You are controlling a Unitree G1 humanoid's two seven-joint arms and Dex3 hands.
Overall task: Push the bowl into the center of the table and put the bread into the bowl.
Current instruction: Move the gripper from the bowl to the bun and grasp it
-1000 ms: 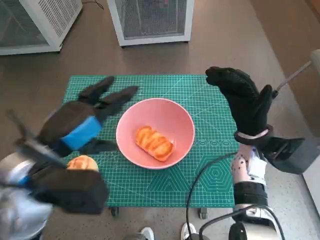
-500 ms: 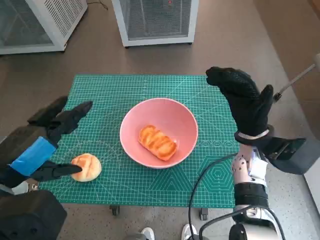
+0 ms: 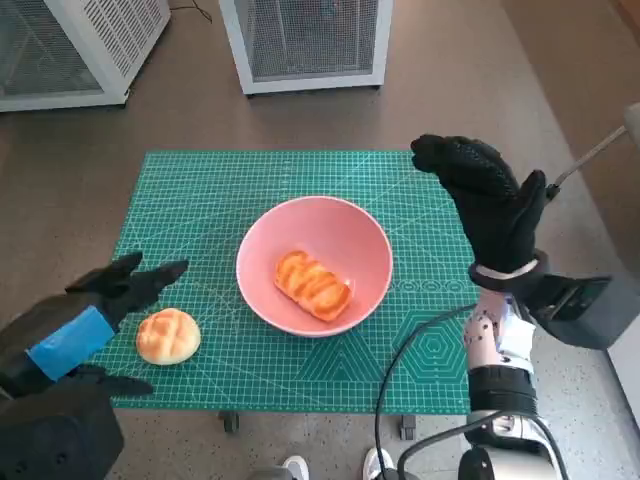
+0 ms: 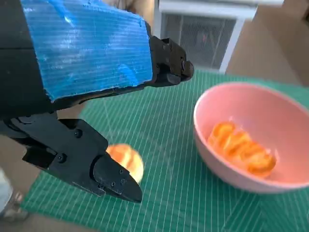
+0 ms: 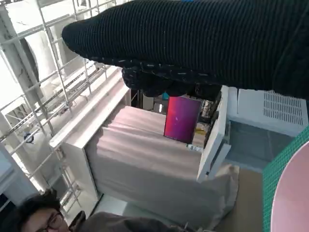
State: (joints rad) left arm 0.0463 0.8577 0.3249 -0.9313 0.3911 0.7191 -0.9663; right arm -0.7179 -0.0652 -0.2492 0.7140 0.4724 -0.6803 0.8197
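Observation:
The pink bowl (image 3: 314, 263) sits near the middle of the green mat (image 3: 400, 330) and holds a long glazed bread (image 3: 313, 284). A round bun (image 3: 167, 335) lies on the mat at its front left. My left hand (image 3: 75, 325) hovers over the mat's left edge, fingers spread above and to the left of the bun and holding nothing. In the left wrist view its fingers (image 4: 101, 171) frame the bun (image 4: 126, 161), with the bowl (image 4: 256, 140) beyond. My right hand (image 3: 487, 200) is raised above the mat's right edge, fingers apart and empty.
Two white wire-mesh cabinets (image 3: 305, 40) stand on the floor beyond the table. A black cable (image 3: 400, 380) loops over the mat's front right. The right wrist view shows the glove (image 5: 193, 43), shelving and a person (image 5: 38, 217) low in the picture.
My left hand has drawn back from beside the bowl toward the front left and lower, now spread above and to the left of the bun. The right hand has stayed put.

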